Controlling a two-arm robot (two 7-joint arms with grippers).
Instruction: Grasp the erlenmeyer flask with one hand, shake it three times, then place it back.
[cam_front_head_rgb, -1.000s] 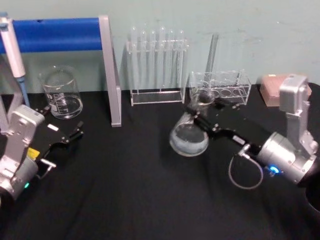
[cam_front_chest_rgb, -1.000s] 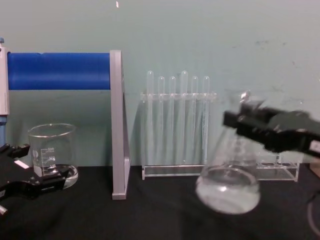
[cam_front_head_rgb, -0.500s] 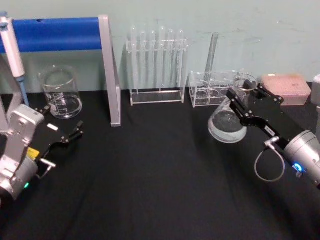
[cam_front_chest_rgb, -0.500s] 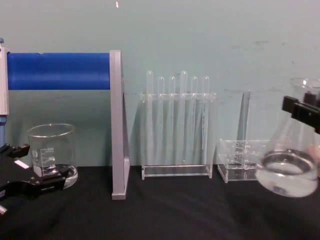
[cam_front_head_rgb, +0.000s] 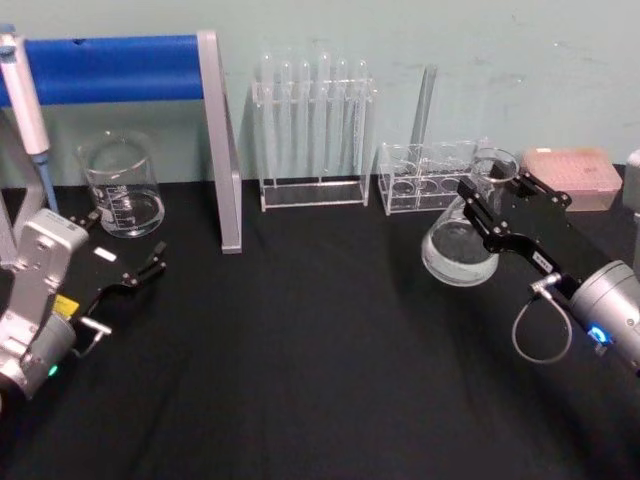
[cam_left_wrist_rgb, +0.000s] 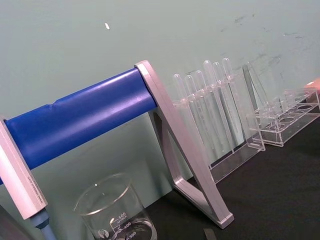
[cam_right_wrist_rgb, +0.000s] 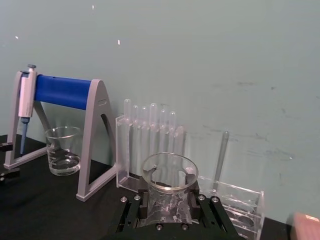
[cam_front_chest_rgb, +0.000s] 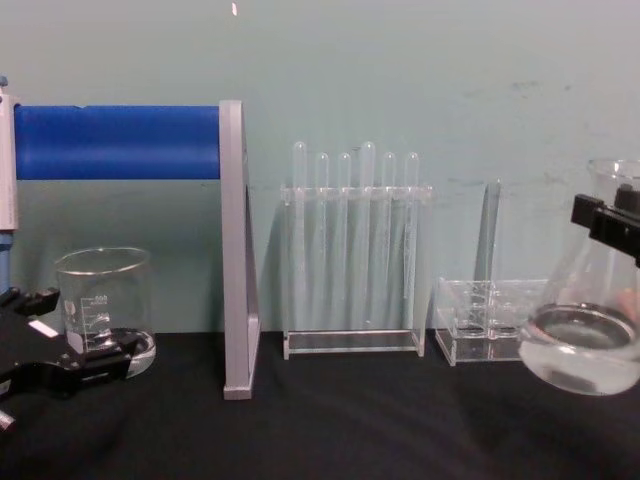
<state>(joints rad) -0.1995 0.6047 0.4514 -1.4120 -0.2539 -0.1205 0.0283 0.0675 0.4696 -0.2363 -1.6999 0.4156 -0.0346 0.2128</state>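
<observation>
Black cloth covers the table (cam_front_head_rgb: 300, 400), the biggest thing here. At the back left stands a grey frame with a fat blue bar (cam_front_head_rgb: 110, 68) across its top, and a pipette (cam_front_head_rgb: 25, 95) hangs at its left end. The right arm comes in from the right side, and the right gripper (cam_front_head_rgb: 493, 188) sits at the right back of the table. Its black fingers (cam_front_head_rgb: 480, 215) are squeezed on the thin neck of the erlenmeyer flask (cam_front_head_rgb: 458, 250), one on each side, just under the wide rim. In the right wrist view the round mouth of the flask (cam_right_wrist_rgb: 169, 172) pokes up between the two fingers (cam_right_wrist_rgb: 142, 197). The wide bottom hangs below them and has a little clear water in it. The flask leans a bit, with its mouth tipped toward the arm. From the chest it shows at the right edge (cam_front_chest_rgb: 585, 350), low by the table, and I cannot tell if its bottom touches the cloth. It is just in front of the small clear rack (cam_front_head_rgb: 432, 178). The left gripper (cam_front_head_rgb: 124, 238) rests at the left side of the table, with its fingers spread apart and nothing in them. A tall rack of test tubes (cam_front_head_rgb: 315, 130) stands in the middle by the wall. A glass beaker (cam_front_head_rgb: 122, 188) stands under the blue bar, close behind the left gripper. A pink box (cam_front_head_rgb: 568, 172) sits in the far right corner.
</observation>
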